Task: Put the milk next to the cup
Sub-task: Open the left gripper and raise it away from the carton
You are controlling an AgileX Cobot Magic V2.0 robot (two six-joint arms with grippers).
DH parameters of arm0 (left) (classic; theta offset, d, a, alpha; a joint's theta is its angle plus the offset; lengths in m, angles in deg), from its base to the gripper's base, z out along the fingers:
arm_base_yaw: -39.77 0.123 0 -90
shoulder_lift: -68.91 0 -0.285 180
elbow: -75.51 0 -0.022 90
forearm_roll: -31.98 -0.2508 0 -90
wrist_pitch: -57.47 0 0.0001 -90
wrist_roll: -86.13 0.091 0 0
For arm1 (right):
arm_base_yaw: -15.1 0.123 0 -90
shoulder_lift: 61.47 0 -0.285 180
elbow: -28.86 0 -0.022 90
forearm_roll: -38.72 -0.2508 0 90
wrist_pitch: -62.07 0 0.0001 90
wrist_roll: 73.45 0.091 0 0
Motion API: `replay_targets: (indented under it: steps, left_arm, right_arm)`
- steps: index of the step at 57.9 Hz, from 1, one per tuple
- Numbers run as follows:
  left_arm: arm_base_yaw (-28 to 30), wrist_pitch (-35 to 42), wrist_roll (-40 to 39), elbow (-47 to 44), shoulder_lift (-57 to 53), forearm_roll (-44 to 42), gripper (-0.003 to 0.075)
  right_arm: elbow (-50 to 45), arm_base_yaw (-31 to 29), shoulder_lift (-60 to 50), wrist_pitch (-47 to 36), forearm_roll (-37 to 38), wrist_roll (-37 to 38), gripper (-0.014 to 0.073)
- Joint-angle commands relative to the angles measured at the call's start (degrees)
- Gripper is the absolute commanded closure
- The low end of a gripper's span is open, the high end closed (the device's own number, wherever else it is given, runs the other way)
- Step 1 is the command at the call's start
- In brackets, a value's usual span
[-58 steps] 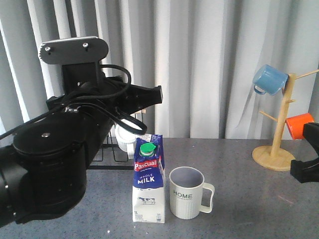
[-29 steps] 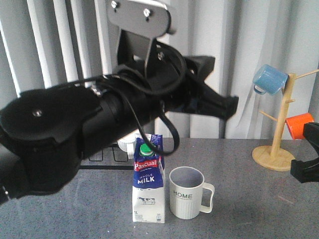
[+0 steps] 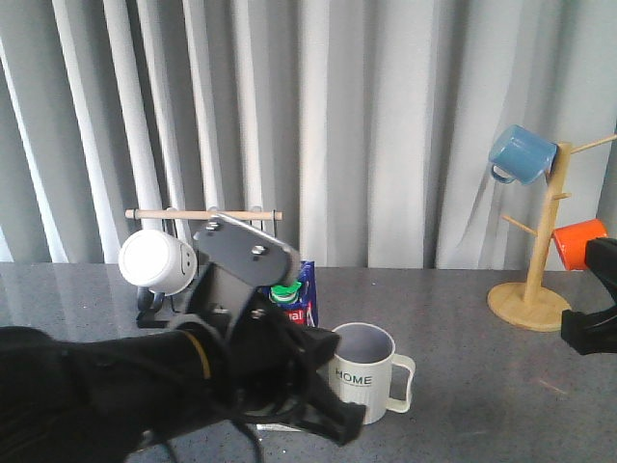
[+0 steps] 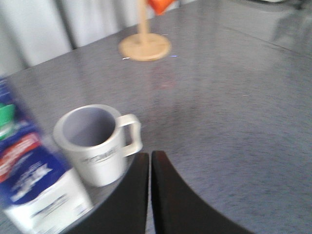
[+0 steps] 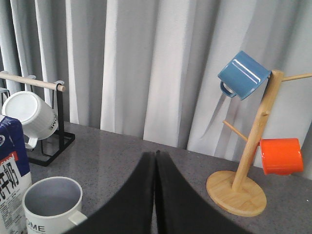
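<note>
We see the milk [image 3: 301,289] standing on the table [image 3: 463,405] at lower centre of the front view, just left of the cup [image 3: 366,384]. Our left gripper [image 4: 150,163] and right gripper [image 5: 155,163] each have fingers pressed together, holding nothing.

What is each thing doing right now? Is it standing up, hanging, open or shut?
milk: standing upright beside the cup
cup: upright, empty
blue mug: hanging tilted on the wooden tree
orange mug: hanging sideways on a peg
white mug: hanging on the black rack
left gripper: shut, empty
right gripper: shut, empty
</note>
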Motion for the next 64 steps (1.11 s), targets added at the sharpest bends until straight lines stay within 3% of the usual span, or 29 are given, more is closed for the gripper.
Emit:
replay_targets:
  steps: [1, 7, 13, 25, 30, 44, 59, 64]
  left_arm:
    - [1.84, 2.67, -18.04, -2.77, -8.65, -15.10, 0.0727]
    - [6.03, 3.32, -17.49, -9.28, -16.18, -14.40, 0.0727]
    - [11.37, 4.45, -10.49, -16.56, -24.11, -8.89, 0.0727]
    - [20.09, 15.68, 1.44, -33.49, -39.22, -2.62, 0.0727]
    - [22.54, 18.94, 1.96, -40.52, -44.60, -2.68, 0.0726]
    - [29.03, 18.98, 1.82, -56.48, -62.81, -1.15, 0.0726]
    - [35.37, 23.38, 1.89, -67.14, -77.46, 0.78, 0.0726]
    - [35.66, 18.65, 1.74, -67.26, -81.07, 1.41, 0.0726]
  right_arm:
    - [1.82, -0.21, -0.62, -3.93, 0.42, -0.19, 0.0602]
    - [1.82, -0.21, -0.62, -3.93, 0.42, -0.19, 0.0602]
    - [1.82, -0.21, -0.62, -3.99, 0.42, -0.19, 0.0602]
    - [1.82, -0.21, -0.62, -3.99, 0.42, -0.19, 0.0602]
    - [1.82, -0.21, -0.62, -3.94, 0.42, -0.19, 0.0602]
    - [1.82, -0.21, -0.62, -3.94, 0.42, -0.19, 0.0602]
    - [1.82, -0.21, -0.62, -3.94, 0.42, -0.19, 0.0602]
    - [1.82, -0.21, -0.62, -3.94, 0.42, -0.19, 0.0602]
